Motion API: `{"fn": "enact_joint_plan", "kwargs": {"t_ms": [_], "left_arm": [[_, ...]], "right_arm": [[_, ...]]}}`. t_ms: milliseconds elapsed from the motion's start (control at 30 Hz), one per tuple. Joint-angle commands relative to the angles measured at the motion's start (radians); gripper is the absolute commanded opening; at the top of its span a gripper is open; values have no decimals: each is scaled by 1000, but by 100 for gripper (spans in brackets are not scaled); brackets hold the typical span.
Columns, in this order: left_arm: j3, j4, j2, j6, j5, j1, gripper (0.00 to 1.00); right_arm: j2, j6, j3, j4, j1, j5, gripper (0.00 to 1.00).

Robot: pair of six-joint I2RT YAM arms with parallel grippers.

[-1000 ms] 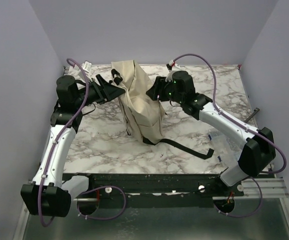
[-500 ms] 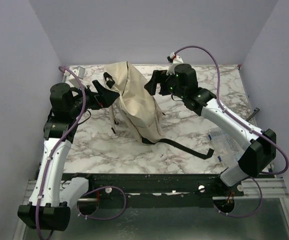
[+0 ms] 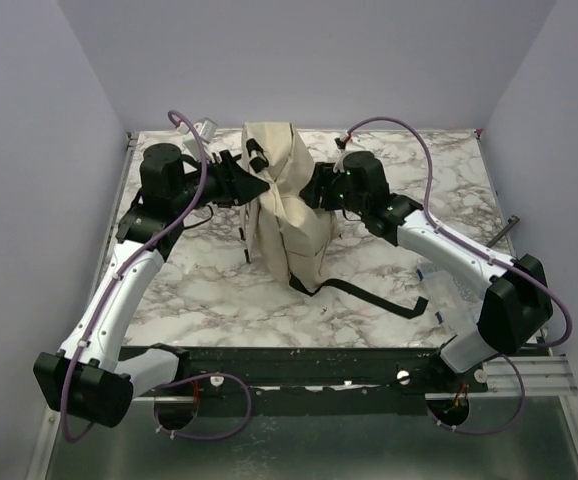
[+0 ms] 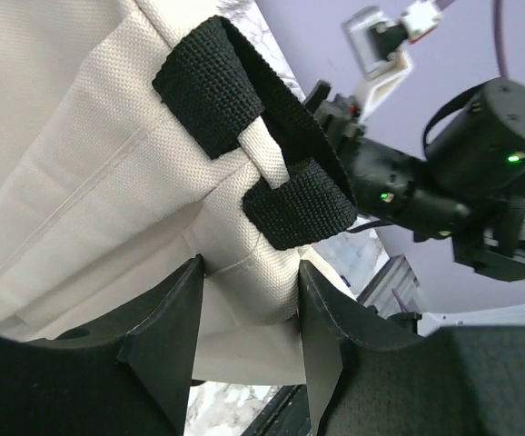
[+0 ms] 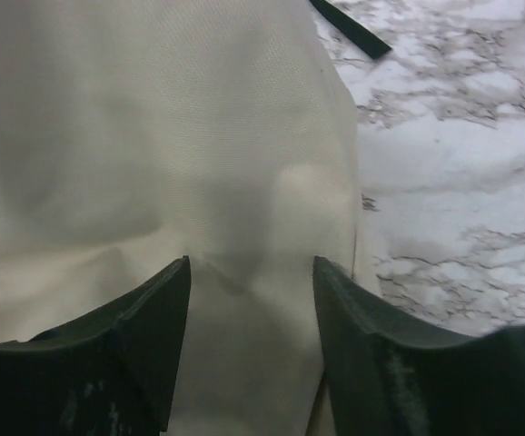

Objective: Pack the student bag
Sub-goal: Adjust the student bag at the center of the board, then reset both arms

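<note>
**Both grippers pinching the standing bag from opposite sides**

The left gripper (image 4: 249, 272) stands about half open, and a fold of cream fabric fills the gap and touches both fingers, so it has hold of the student bag (image 3: 289, 215) at its left upper edge. Just above the fingers a black webbing loop (image 4: 244, 100) is stitched over that same edge. It doubles back on itself and is clear of the fingers.

The right gripper (image 5: 252, 263) stands somewhat wider. Bag cloth is bunched between its fingers, and a pucker runs into the gap. It grips the bag's right side, opposite the left gripper.

The bag stands upright and narrow between the two grippers, in the middle of the back half of the tabletop (image 3: 189, 290), with its top near the back edge. A black strap (image 3: 369, 295) trails from its base across the marble toward the front right and ends near the right arm (image 3: 449, 250).

Bare marble lies open in front of the bag as far as the near edge, and also at the back right corner and along the left side under the left arm. A clear plastic item (image 3: 447, 290) lies at the right edge, partly under the right arm. Plain walls (image 3: 29, 150) close in the left, back and right edges of the tabletop.
</note>
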Motion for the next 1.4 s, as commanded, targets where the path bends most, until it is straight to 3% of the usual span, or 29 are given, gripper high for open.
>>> {"fn": "enact_joint_plan", "kwargs": {"t_ms": [0,67,167,200,400,533,667,1000,1167,1367], "left_arm": [[-39,1,-35,12,0,1,46],[-75,-2,-78,28,-26,27,46],[-96,-31,-108,49,-54,67,47],[-96,-38,-109,54,-54,72,52],[-57,-91,-131,84,-50,77,79],[-21,-126,-167,120,-96,77,90],[12,-159,-185,129,-112,76,93],[99,-258,-258,194,-222,78,95],[229,-347,-276,265,-318,78,95],[437,-385,-303,282,-327,77,95]], "right_arm": [[-18,28,-97,64,-30,106,51],[-9,12,-101,61,-38,85,41],[40,0,-53,27,-39,4,39],[59,-6,-28,-3,-39,-1,40],[0,-35,116,-92,-38,14,54],[-1,-59,220,-180,-38,19,67],[-4,-68,261,-214,-39,22,74],[-51,-90,318,-279,-39,39,82],[-132,-116,361,-332,-38,104,91],[-301,-153,377,-349,-39,218,99]]}}
